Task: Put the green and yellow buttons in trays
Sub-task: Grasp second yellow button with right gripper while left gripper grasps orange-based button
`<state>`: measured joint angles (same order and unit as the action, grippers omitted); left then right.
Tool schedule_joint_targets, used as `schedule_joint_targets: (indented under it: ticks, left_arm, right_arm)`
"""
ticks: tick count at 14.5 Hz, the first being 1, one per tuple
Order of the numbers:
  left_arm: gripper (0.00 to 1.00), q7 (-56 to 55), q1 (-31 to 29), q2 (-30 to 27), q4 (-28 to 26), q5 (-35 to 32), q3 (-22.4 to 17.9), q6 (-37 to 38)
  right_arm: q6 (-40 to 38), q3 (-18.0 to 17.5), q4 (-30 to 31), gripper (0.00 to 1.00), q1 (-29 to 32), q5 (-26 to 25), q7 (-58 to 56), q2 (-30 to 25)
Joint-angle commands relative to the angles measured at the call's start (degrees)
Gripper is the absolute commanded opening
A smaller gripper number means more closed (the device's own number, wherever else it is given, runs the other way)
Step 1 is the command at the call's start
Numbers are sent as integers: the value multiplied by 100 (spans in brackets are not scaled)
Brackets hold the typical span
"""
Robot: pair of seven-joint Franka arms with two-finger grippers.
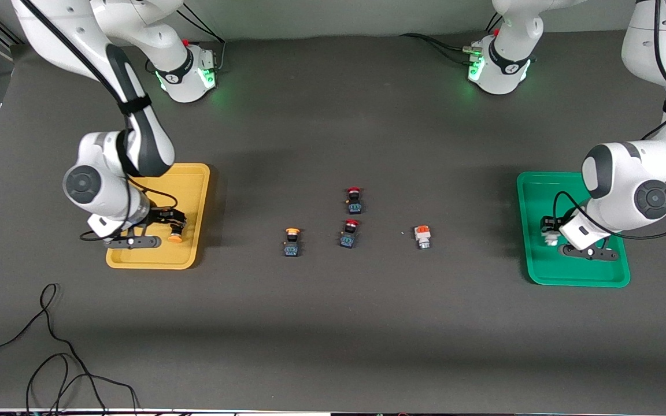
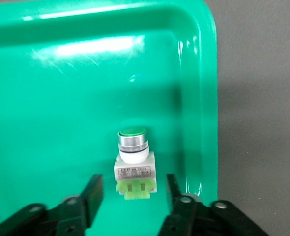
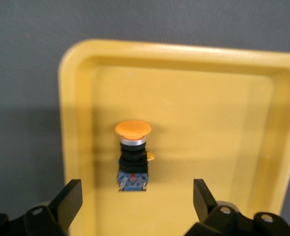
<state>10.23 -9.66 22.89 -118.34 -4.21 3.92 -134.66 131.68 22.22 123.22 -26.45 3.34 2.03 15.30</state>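
Observation:
A yellow-capped black button (image 3: 133, 156) rests in the yellow tray (image 3: 209, 123), and my open right gripper (image 3: 137, 196) is just above it, jaws wide and empty. In the front view this gripper (image 1: 166, 221) is over the yellow tray (image 1: 194, 190). A green-capped white button (image 2: 133, 164) rests in the green tray (image 2: 61, 123). My open left gripper (image 2: 133, 191) straddles its base without touching it, over the green tray (image 1: 532, 196). On the table between the trays lie a yellow-capped black button (image 1: 292, 241) and a white button with an orange-red cap (image 1: 423, 236).
Two red-capped black switches (image 1: 354, 199) (image 1: 349, 233) sit mid-table between the loose buttons. Loose black cables (image 1: 50, 346) lie near the front edge at the right arm's end. The arm bases (image 1: 188, 72) (image 1: 498, 66) stand at the table's back.

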Motion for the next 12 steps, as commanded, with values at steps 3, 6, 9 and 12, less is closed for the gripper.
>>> schedule_joint_targets:
  ticks: [3, 6, 9, 12]
  left_arm:
    - [100, 5, 43, -461, 1283, -98, 12, 2272]
    - [100, -65, 156, -487, 2059, -19, 74, 3146]
    - [100, -704, 551, -715, 2087, -18, 171, 3201]
    - [100, -1810, 1271, -725, 2043, 86, 197, 3087]
  right_arm:
    - [-1659, -33, -1438, 100, -395, 61, 604, 33]
    - [-2059, -42, -2161, 100, -606, 472, 1115, 280]
    - [-2059, -59, -2530, 100, -843, 1019, 1343, 596]
    - [-1988, -59, -3056, 100, -1326, 1028, 2115, 1139]
